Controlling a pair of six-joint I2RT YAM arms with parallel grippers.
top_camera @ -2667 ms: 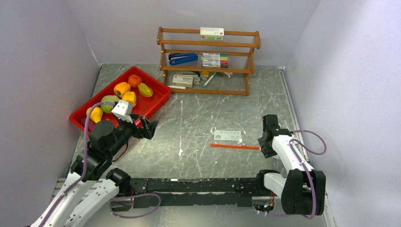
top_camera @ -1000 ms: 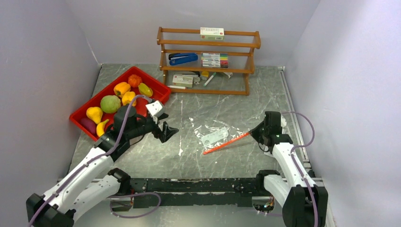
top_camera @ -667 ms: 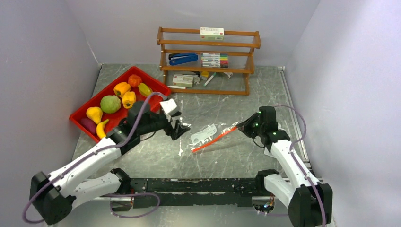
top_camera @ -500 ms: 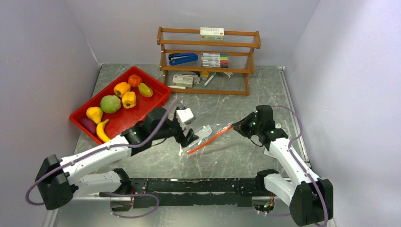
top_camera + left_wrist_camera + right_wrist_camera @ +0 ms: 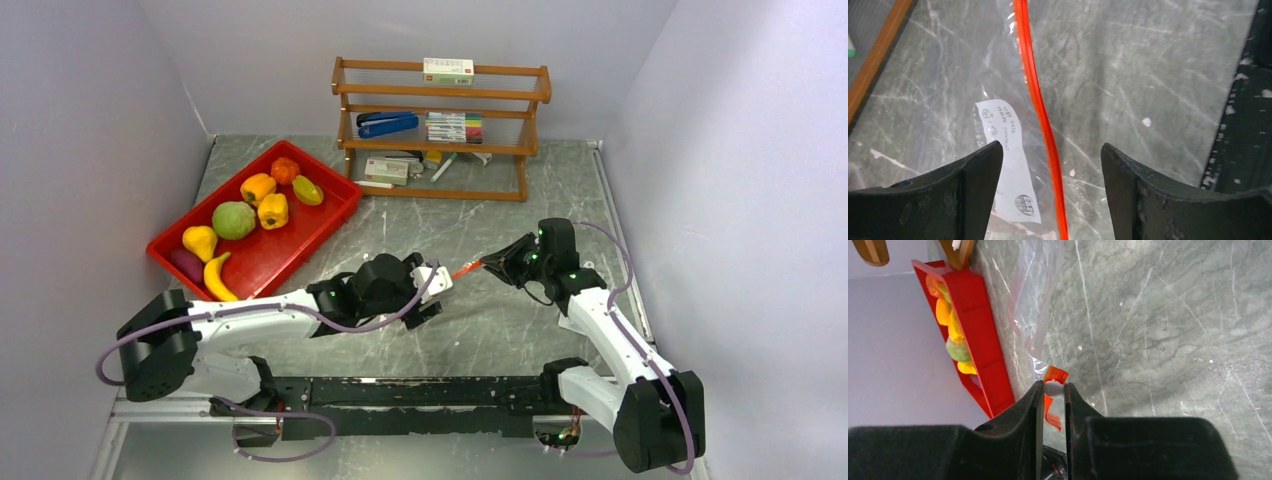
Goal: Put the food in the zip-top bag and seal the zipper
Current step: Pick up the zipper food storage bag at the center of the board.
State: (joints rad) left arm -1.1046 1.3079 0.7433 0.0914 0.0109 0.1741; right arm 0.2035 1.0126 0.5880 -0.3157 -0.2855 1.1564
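Right claw (image 5: 1052, 389) pinched the zipper (image 5: 1034, 95) end; left claw (image 5: 1050, 150) stood wide astride it.
You seemed to be opening the bag (image 5: 1015, 165), mid-frame; food (image 5: 233, 218) lay upper left. Next: grip one lip.

Left wrist view crops both ends of the zipper (image 5: 1041, 115).

The grey marbled table (image 5: 500, 330) carries a red tray (image 5: 285, 245), well to the left of the left gripper (image 5: 425, 295), and a wooden rack (image 5: 450, 192) far beyond both grippers. The clear zip-top bag (image 5: 1013, 165) lies just under the left gripper, with one end raised off the table at the right gripper (image 5: 490, 265)
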